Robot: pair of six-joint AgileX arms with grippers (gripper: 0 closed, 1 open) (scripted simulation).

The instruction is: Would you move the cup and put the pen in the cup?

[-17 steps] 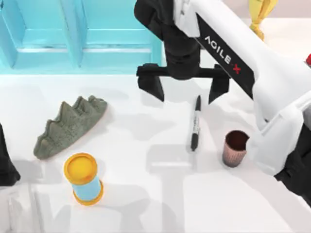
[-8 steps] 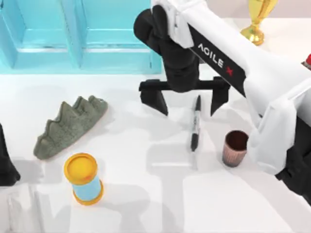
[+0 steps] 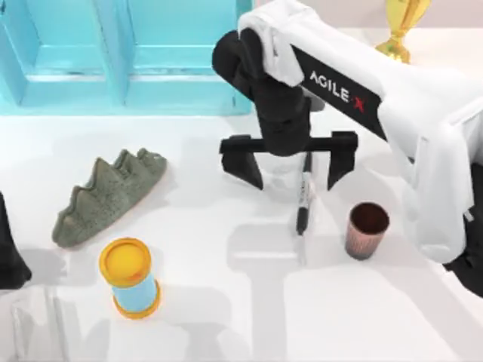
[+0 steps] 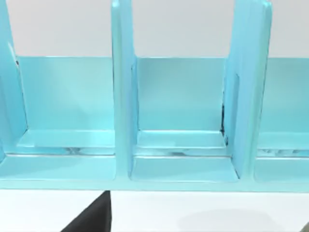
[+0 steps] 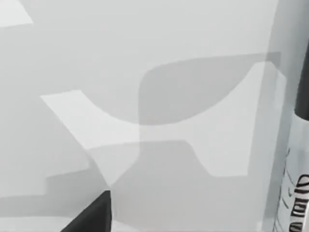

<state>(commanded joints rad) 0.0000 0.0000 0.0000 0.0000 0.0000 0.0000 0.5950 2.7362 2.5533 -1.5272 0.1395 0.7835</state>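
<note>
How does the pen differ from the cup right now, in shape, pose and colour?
The pen is long, slim and black with a pale label band; the cup is short, wide and reddish-brown with ribbed sides. The pen lies flat on the table; the cup stands upright, mouth up. The pen lies partly under the right gripper, whose jaws are open; the cup stands clear of it. Both rest ungrasped on the table.

I see a rendered test scene, not a real room. The white table point(image 3: 226, 302) is plain and perfectly clean, with flat shadows. Along its far edge stands a smooth turquoise shelf rack point(image 3: 113, 53) with open compartments. Unrelated things lie around: a grey-green spiky rock piece point(image 3: 109, 196), a blue cylinder with yellow ends point(image 3: 130, 277), a golden trophy point(image 3: 400, 26) at the far right corner.
</note>
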